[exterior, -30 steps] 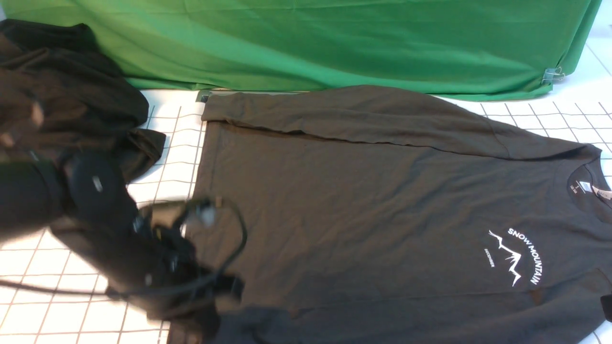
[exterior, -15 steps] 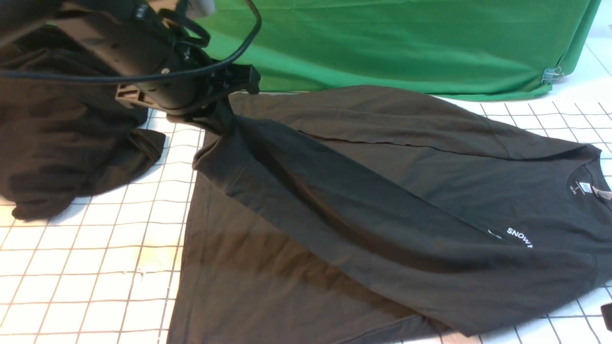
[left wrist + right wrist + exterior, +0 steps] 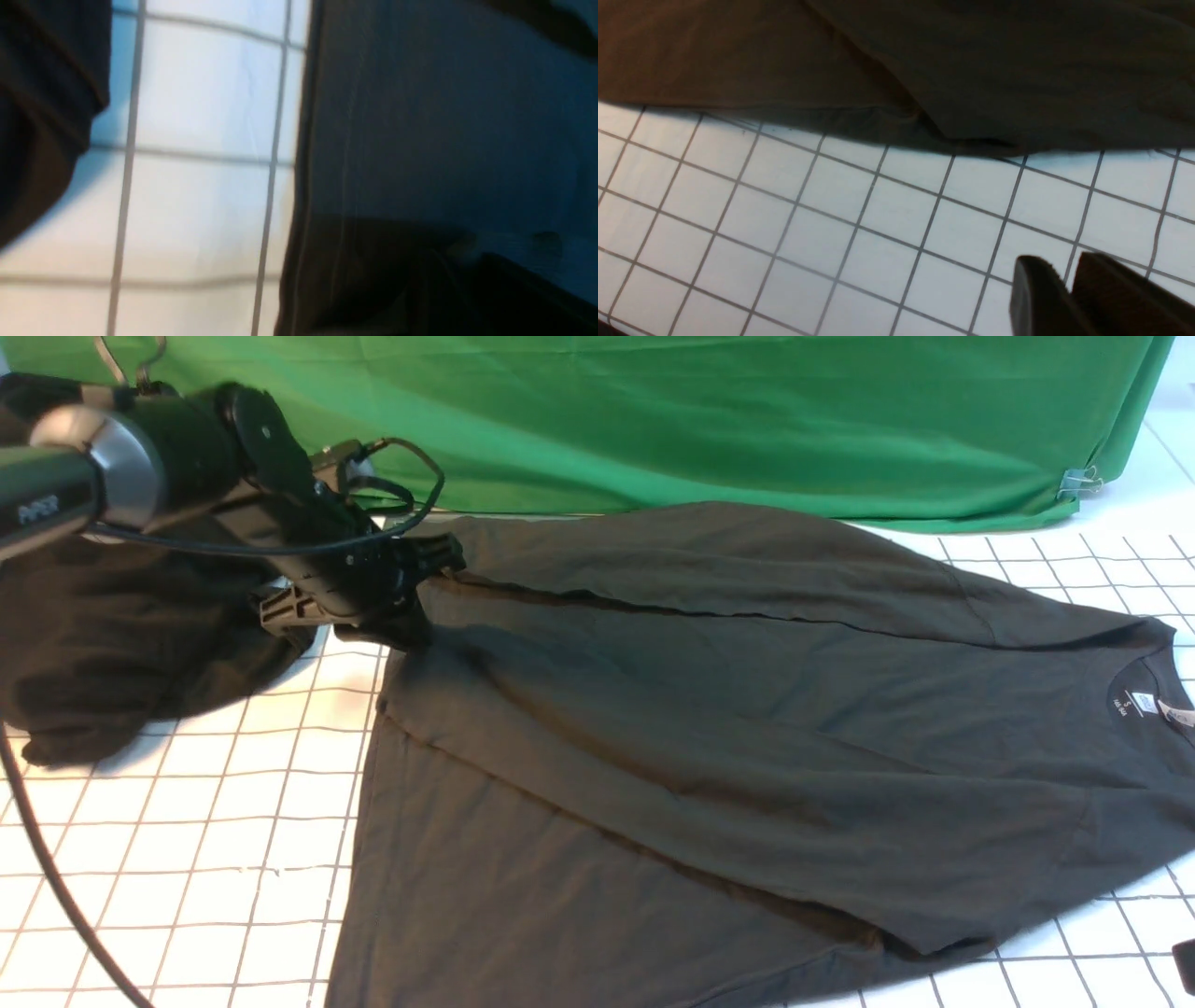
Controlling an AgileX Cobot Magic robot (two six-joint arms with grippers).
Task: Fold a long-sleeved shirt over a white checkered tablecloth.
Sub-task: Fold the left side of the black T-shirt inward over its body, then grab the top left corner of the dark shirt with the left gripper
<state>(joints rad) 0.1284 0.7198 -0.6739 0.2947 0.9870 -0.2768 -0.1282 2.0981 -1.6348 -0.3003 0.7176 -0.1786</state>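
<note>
Sitting at the long-sleeved shirt's [image 3: 709, 728] hem corner near the white checkered tablecloth's [image 3: 187, 840] far edge, the left gripper [image 3: 425, 569], grip unreadable, could drag the fold askew if it snags; the right gripper [image 3: 1064, 268] is barely apart, empty.

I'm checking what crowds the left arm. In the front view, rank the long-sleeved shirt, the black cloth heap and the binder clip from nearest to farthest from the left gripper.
Measured from the left gripper:
1. long-sleeved shirt: its far-left corner lies right at the gripper's tip.
2. black cloth heap: close by, on the robot's left.
3. binder clip: far right, on the green cloth.
</note>
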